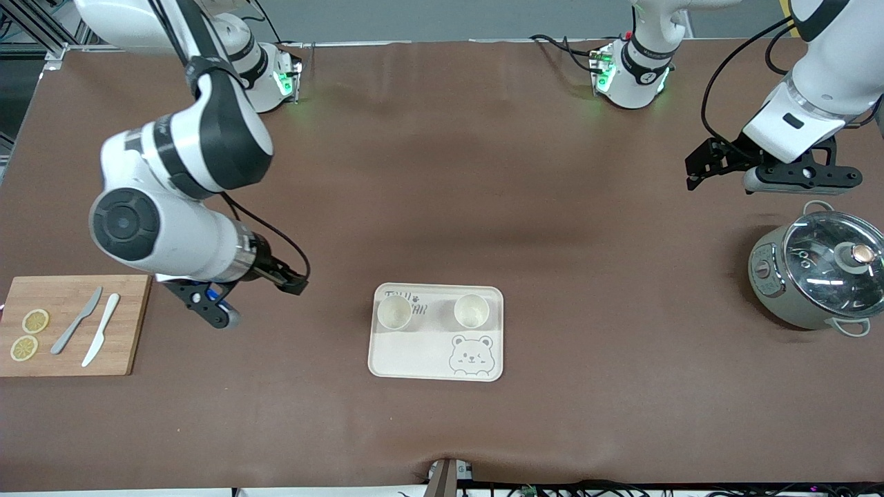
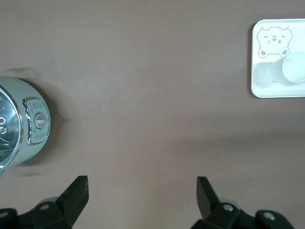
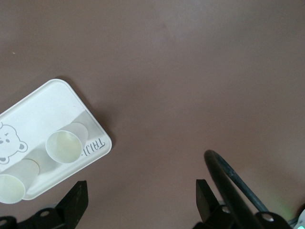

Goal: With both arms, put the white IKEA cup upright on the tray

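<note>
The cream-white bear tray (image 1: 407, 355) lies mid-table, near the front camera. Two white cups stand upright on it, one toward the right arm's end (image 1: 394, 312) and one toward the left arm's end (image 1: 472, 310). My right gripper (image 1: 293, 281) is open and empty, high over the bare table beside the tray. Its wrist view (image 3: 141, 193) shows the tray (image 3: 47, 100) and both cups (image 3: 64, 145) (image 3: 12, 186). My left gripper (image 1: 693, 172) is open and empty, over the table near the pot. Its wrist view (image 2: 142, 191) shows the tray (image 2: 276, 91) and one cup (image 2: 295, 67).
A grey-green pot with a glass lid (image 1: 815, 276) stands at the left arm's end and also shows in the left wrist view (image 2: 19, 124). A wooden cutting board (image 1: 128, 324) with lemon slices and two knives lies at the right arm's end. A black cable (image 3: 233, 191) crosses the right wrist view.
</note>
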{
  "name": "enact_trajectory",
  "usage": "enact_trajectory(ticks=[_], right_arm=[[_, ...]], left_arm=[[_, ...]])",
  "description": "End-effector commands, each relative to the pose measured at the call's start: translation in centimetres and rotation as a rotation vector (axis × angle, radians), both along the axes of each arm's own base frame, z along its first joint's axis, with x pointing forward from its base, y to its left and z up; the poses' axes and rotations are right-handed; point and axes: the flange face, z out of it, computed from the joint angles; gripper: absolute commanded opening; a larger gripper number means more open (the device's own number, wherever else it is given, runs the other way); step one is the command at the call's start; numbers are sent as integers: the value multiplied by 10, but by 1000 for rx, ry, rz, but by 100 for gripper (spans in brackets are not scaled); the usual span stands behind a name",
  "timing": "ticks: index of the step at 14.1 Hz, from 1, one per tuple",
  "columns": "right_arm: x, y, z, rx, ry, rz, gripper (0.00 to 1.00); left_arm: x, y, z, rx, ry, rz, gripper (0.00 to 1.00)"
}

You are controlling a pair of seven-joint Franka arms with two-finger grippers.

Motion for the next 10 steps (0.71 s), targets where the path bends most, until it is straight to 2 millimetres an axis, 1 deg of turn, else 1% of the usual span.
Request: enact_trajectory(ticks=[1, 2, 3, 6, 8, 10], right_arm=[[-12, -50, 38, -12, 10, 145, 100], [-16, -71, 48, -24, 20, 218, 100], [-20, -86, 62, -16, 5, 264, 100], [-33, -123, 85, -3, -18, 303, 100], [-42, -134, 100, -8, -39, 404, 100], [-50, -146, 111, -19, -49, 428, 100]], left_arm=[[3, -2, 4, -24, -4, 13, 100], [3, -2, 4, -23, -5, 11, 100], [3, -1, 4, -22, -4, 8, 100], [3, 3, 6, -21, -5, 3, 100], [4, 7, 16, -22, -20, 7, 100], [4, 12, 29, -18, -29, 6, 100]])
